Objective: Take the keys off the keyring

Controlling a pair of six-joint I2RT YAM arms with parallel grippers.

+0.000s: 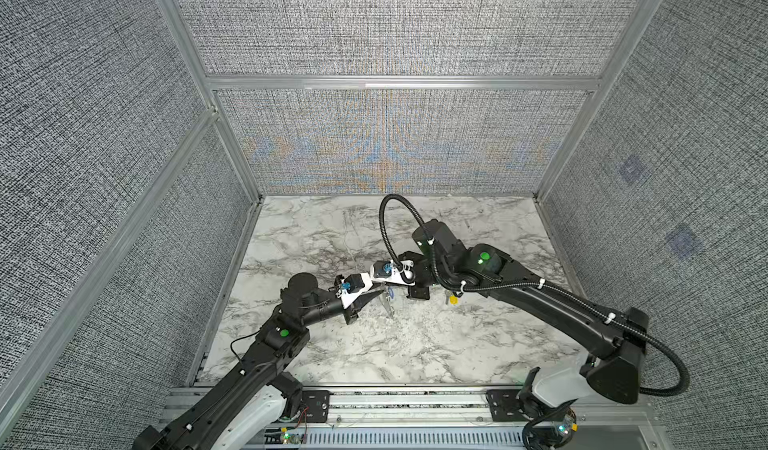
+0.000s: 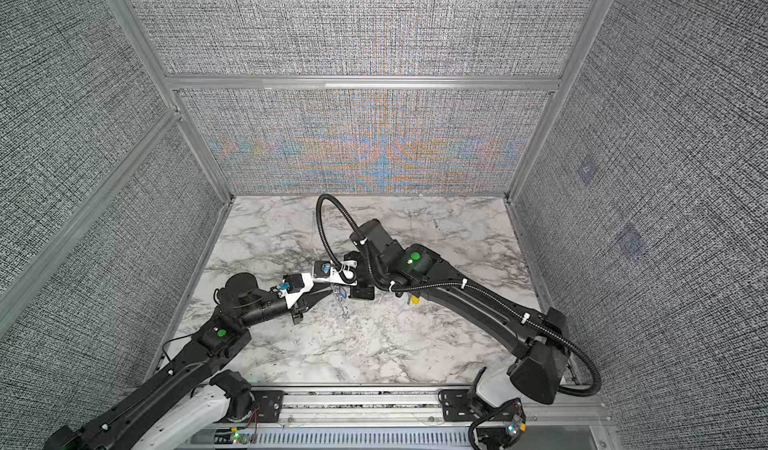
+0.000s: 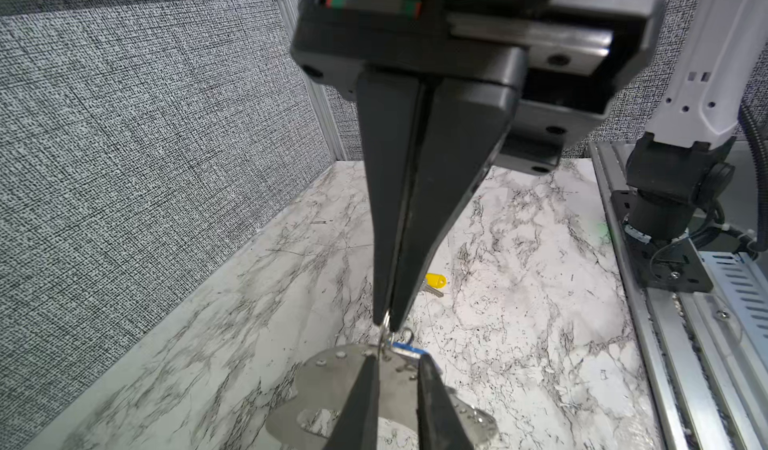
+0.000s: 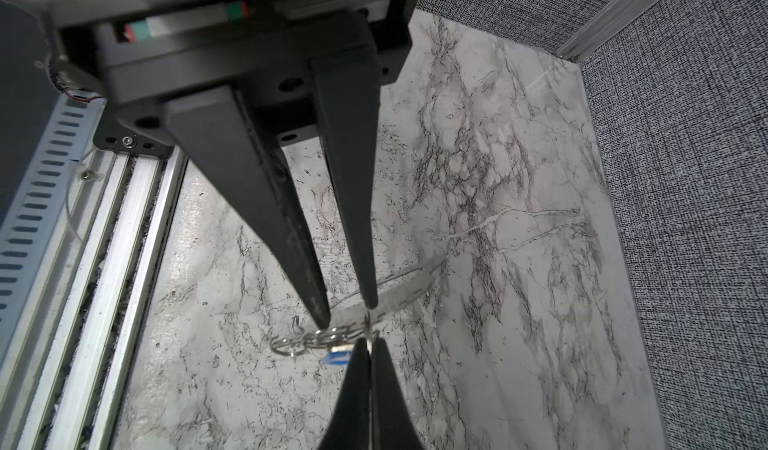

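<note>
Left tool (image 3: 398, 358) at keyring (image 3: 328, 379), right tool (image 3: 388, 323) pinching it.

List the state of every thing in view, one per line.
keyring: lifted off the table, hanging.
right gripper: shut on the keyring's top ring.
left gripper: open, tips at the keyring.
blue key: on the keyring, it seems.
yellow key: off the keyring, lying on the table.

Grey woven wall panels (image 1: 395, 24) enclose a marble-patterned tabletop (image 1: 415, 344).
</note>
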